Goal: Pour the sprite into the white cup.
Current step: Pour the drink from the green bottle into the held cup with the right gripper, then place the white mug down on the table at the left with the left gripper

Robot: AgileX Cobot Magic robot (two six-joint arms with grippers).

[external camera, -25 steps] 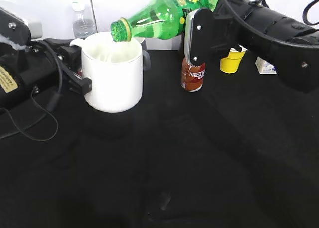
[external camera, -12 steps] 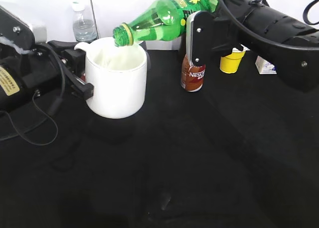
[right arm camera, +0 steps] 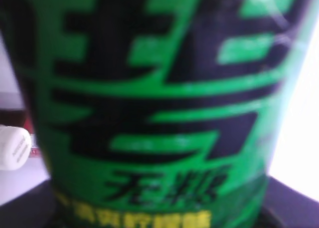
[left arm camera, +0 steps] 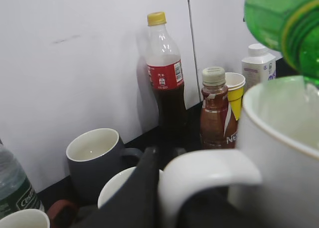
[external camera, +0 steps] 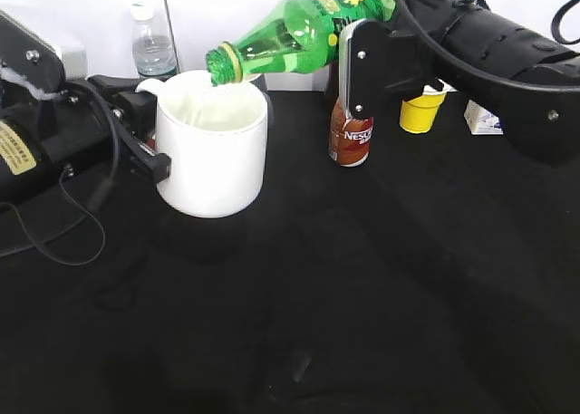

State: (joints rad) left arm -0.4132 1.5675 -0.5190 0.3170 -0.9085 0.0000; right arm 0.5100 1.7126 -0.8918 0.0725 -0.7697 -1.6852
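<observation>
The sprite bottle (external camera: pixel 299 29) is green and tilted, neck down to the left, its open mouth over the rim of the white cup (external camera: pixel 213 156). My right gripper (external camera: pixel 362 70) is shut on the bottle's body; the label (right arm camera: pixel 149 108) fills the right wrist view. My left gripper (external camera: pixel 149 151) is shut on the white cup's handle (left arm camera: pixel 209 173) and holds the cup upright above the black table. The bottle neck (left arm camera: pixel 289 28) hangs above the cup's rim (left arm camera: pixel 279 133) in the left wrist view.
A brown Nescafe bottle (external camera: pixel 351 140), a small yellow cup (external camera: pixel 421 113) and a white carton (external camera: pixel 480 120) stand behind at the right. A clear water bottle (external camera: pixel 149 43) stands at back left. A cola bottle (left arm camera: pixel 164 88), a grey mug (left arm camera: pixel 94 158) and other cups show in the left wrist view.
The white cup has shifted slightly right and nearer, under the bottle's mouth. The bottle's neck has stayed at about the same height and sits over the cup's rim.
</observation>
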